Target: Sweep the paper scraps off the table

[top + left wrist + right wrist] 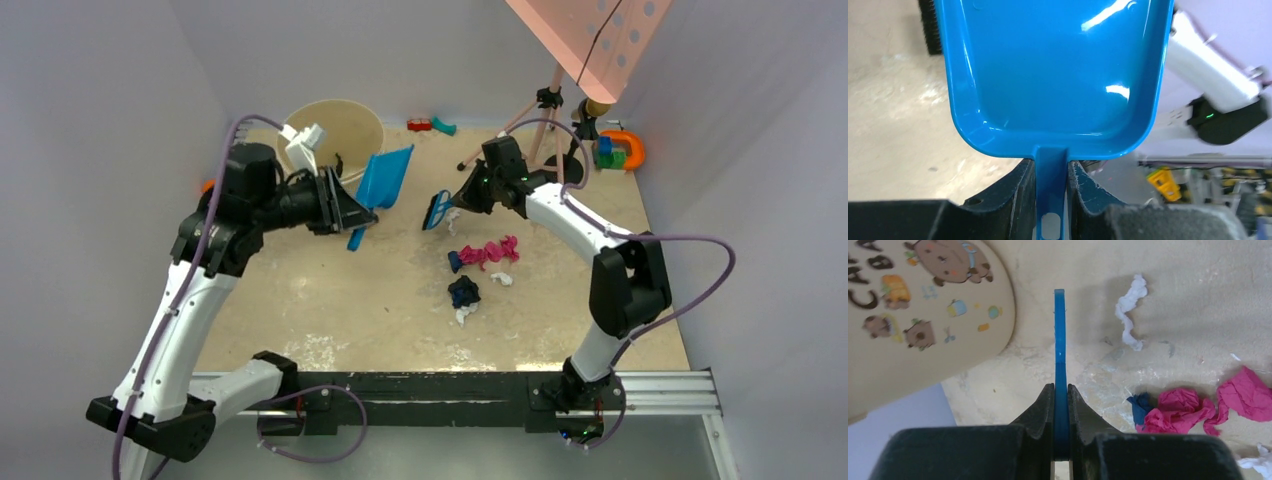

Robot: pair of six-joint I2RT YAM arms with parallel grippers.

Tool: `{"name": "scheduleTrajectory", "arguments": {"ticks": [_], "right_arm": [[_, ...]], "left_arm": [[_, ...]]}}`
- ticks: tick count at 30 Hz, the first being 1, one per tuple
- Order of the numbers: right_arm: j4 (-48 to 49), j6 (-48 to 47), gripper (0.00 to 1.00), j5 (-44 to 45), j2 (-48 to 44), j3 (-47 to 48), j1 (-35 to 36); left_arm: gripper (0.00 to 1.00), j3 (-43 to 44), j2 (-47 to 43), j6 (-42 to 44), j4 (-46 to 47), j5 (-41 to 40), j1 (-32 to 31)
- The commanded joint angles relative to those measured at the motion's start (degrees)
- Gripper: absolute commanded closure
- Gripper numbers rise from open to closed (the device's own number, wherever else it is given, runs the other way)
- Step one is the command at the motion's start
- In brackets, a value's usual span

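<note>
My left gripper is shut on the handle of a blue dustpan, held above the table beside a beige bucket; the pan fills the left wrist view. My right gripper is shut on a blue hand brush, seen edge-on in the right wrist view. Paper scraps lie in the middle of the table: pink wads, a dark blue and black wad, white bits. The right wrist view shows pink wads, a blue scrap and a white strip.
A beige bucket with cartoon prints stands at the back left, also in the right wrist view. Plastic toys lie at the back edge and coloured blocks at the back right. A tripod stands at the back.
</note>
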Motion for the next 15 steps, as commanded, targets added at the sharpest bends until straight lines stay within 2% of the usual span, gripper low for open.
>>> {"name": "scheduleTrajectory", "arguments": {"ticks": [1,6,10,12,13,15], "right_arm": [[0.81,6.76,1.0,3.88,1.78,1.81,-0.64],[-8.43,6.06,1.0,5.31,5.63,3.18,-3.59],[-21.88,5.36,1.0,15.51,5.86,7.57,-4.24],[-25.56,3.95,1.0,18.42,4.58,8.68,-4.32],[-24.56,1.35,1.0,17.14,3.12,8.22,-4.43],[-16.4,-7.01,1.0,6.44,-1.7,5.19,-4.41]], "left_arm": [[1.0,-7.0,-2.33,11.28,-4.71,-14.7,-8.52],[1.0,-17.44,-5.65,11.28,-1.99,-17.64,-11.88],[1.0,-21.09,-6.71,12.32,-1.39,-20.28,-13.35],[1.0,-22.0,-6.97,12.99,-1.1,-20.93,-13.7],[1.0,-22.16,-7.08,13.27,-0.96,-21.02,-13.83],[1.0,-22.2,-7.24,13.81,-0.71,-21.26,-14.02]]}}
